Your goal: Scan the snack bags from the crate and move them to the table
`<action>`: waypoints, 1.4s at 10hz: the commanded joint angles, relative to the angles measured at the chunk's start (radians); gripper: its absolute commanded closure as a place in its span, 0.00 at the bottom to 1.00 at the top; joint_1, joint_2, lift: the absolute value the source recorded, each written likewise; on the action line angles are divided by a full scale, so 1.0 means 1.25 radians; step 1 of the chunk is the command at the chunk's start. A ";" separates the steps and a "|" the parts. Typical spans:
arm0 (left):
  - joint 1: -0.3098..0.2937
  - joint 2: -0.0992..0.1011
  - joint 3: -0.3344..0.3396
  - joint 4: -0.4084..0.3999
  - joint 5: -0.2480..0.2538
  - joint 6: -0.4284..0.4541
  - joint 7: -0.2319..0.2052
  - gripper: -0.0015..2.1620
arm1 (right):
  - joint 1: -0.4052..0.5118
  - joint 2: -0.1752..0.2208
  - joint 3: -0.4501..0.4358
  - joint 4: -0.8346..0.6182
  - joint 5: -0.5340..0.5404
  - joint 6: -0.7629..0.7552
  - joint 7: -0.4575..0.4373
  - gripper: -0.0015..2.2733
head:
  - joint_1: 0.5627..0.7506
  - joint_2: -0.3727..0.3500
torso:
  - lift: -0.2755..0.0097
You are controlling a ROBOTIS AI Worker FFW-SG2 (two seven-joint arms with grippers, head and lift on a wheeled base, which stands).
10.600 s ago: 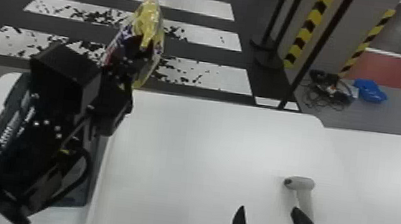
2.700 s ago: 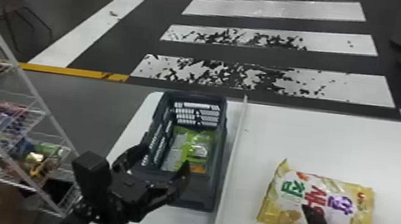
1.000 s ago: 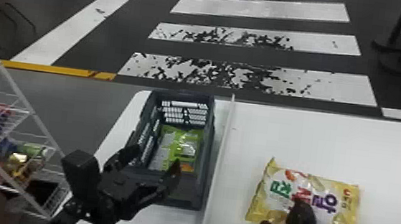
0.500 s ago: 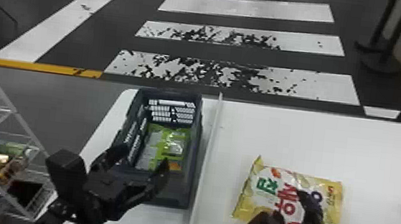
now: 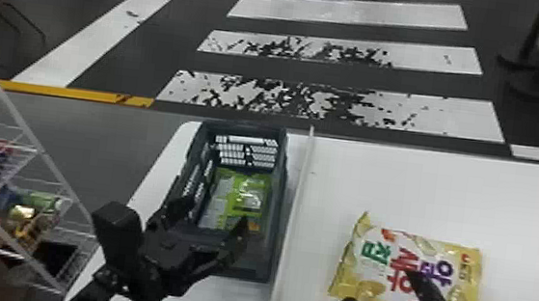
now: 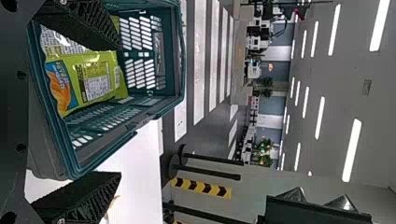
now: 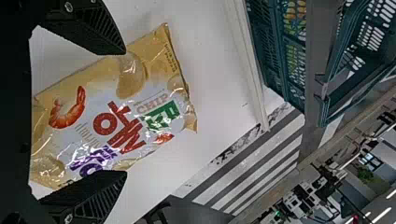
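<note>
Edging left pincer (image 5: 216, 210): slightly farther over the near end of the crate (image 5: 280, 187) than in the frame just before; fingers spread, with no pack pinched.
Crate job: probably lining up for the next pick, so calling for a descent inside the walls before any closing; risk of knocking the rim on the way down.
Green bag (image 6: 93, 77): lying inside the crate, partly over a paler pack, or perhaps a paler part of the same bag; cannot tell which. Unloading apparently unfinished.
Yellow snack bag (image 5: 378, 252): flat on the worktop (image 5: 400, 187), big lettering upward, across the pale divider (image 5: 299, 185) from the crate. Seemingly delivered; cannot tell whether scanned.
Right pincer (image 7: 125, 112): over the yellow snack bag, fingers well apart, not gripping.
Against the earliest frame: yellow snack bag then held aloft at the left arm, now down on the worktop; same resting place beside the divider in the later frames.
Head view: swung a little left since the last frame, hence crate and yellow snack bag both farther right.
</note>
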 commanded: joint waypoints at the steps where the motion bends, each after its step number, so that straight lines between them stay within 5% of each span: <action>1: -0.003 0.003 -0.006 0.004 0.000 0.000 0.000 0.02 | -0.004 0.029 0.001 0.008 -0.020 -0.017 0.000 0.04 | 0.70 0.84 | 0.63; 8: 0.015 0.015 0.007 0.013 0.004 -0.003 -0.002 0.02 | -0.131 0.120 -0.033 0.261 -0.127 -0.159 0.001 0.04 | 0.70 0.96 | 0.63; 14: 0.000 0.012 0.009 0.033 0.011 -0.007 -0.006 0.01 | -0.157 0.126 -0.044 0.297 -0.130 -0.081 0.017 0.04 | 0.70 0.93 | 0.63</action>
